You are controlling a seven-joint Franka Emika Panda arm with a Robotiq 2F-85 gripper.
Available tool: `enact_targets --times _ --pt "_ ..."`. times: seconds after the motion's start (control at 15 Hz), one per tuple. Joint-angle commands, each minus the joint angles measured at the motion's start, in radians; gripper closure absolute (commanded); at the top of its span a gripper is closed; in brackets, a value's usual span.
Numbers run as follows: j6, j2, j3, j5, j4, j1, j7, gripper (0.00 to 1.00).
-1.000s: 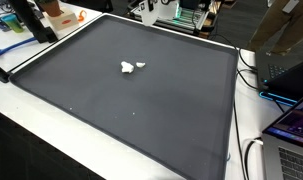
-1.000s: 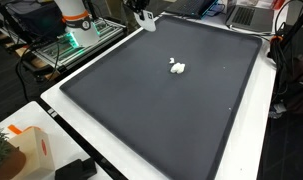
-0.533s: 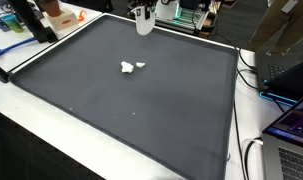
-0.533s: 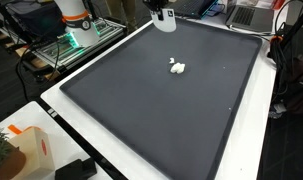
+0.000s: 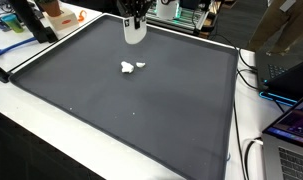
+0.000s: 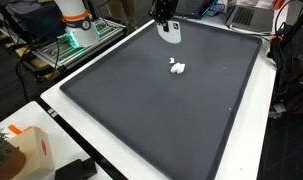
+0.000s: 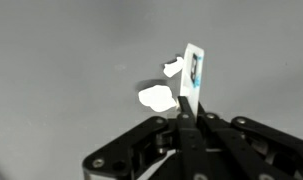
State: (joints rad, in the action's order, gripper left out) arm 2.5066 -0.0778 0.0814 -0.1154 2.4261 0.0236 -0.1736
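The gripper [image 7: 187,114] is clenched on a thin white card [image 7: 194,72] near small white crumpled scraps [image 5: 132,67] on the dark grey surface [image 5: 141,115].

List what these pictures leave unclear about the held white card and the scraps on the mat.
Wrist view: thin white card, nearly edge-on in the black gripper; its bluish marking is too small to read.
Both exterior views: white crumpled scraps, too small to identify.
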Motion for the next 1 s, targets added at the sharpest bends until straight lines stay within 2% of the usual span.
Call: enact_targets --times 0.0,0.67,0.93 --pt "0.037 0.07 -0.013 0.051 -0.037 0.0 -0.04 0.99" --pt "0.041 0.238 -0.049 0.151 -0.146 0.021 -0.172 0.99" --pt "0.036 0.281 -0.066 0.156 -0.167 0.03 -0.19 0.99"
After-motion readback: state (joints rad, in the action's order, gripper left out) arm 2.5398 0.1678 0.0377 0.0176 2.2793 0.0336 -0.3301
